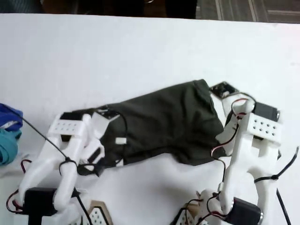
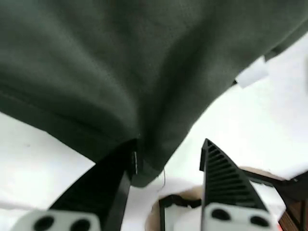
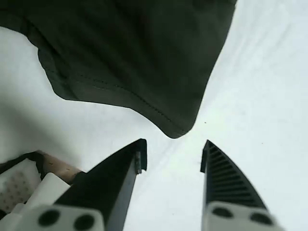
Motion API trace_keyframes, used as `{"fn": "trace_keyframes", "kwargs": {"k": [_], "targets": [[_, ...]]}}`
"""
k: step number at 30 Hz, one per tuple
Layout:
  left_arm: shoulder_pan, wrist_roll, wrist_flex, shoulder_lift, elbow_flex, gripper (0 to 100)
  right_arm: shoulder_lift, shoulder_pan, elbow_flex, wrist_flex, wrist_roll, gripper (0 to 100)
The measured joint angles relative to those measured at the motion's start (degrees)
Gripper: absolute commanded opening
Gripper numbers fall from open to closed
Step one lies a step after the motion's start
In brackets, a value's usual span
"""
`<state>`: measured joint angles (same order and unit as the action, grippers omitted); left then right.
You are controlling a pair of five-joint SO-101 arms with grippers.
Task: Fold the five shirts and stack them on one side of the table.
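Across white table (image 1: pixel 140 51), dark shirt (image 1: pixel 164 122) mid-surface, blue cloth (image 1: pixel 7 119) at edge

Nothing legible on show here, no words, no numbers. The one candidate is a small white tag (image 1: pixel 120 140) on the dark shirt (image 1: pixel 168 122), on the side toward the near edge of the table (image 1: pixel 140 47). In the left wrist view it comes up as a pale blurred patch with no print to make out.
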<state>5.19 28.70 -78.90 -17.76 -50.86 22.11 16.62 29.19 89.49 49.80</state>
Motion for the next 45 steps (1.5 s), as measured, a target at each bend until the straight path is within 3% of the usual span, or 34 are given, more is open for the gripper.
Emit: {"fn": "trace_keyframes", "kwargs": {"k": [5,7,10,11,18,22,35,40,45], "targets": [[-0.1,0.0,-7.6,0.0,8.8,21,0.0,0.0,-7.3,3.2,0.0,18.7],[0.0,0.0,-10.0,0.0,13.0,19,0.0,0.0,-8.5,3.2,-0.4,13.7],[0.5,0.0,-12.0,0.0,19.6,1,0.0,-0.9,-8.8,0.4,-4.7,0.8],[1.3,0.0,-12.0,0.0,21.6,3,0.0,-1.8,-8.8,-1.0,-6.2,3.3],[3.9,0.2,-3.1,1.2,26.8,2,-1.0,-13.5,-8.8,-11.9,-16.2,1.8],[4.0,-2.9,2.3,8.5,27.2,2,-9.1,-18.7,-9.0,-21.1,-20.5,1.8],[-1.6,-10.7,14.8,30.9,29.5,2,-35.9,-20.3,-17.3,-34.1,-22.3,1.8],[3.2,-10.7,9.9,38.6,40.7,2,-48.3,-17.8,-28.1,-34.1,-22.3,1.8],[6.7,-8.7,-1.8,52.5,60.8,2,-58.9,-16.1,-42.5,-28.2,-22.3,1.8]]}}
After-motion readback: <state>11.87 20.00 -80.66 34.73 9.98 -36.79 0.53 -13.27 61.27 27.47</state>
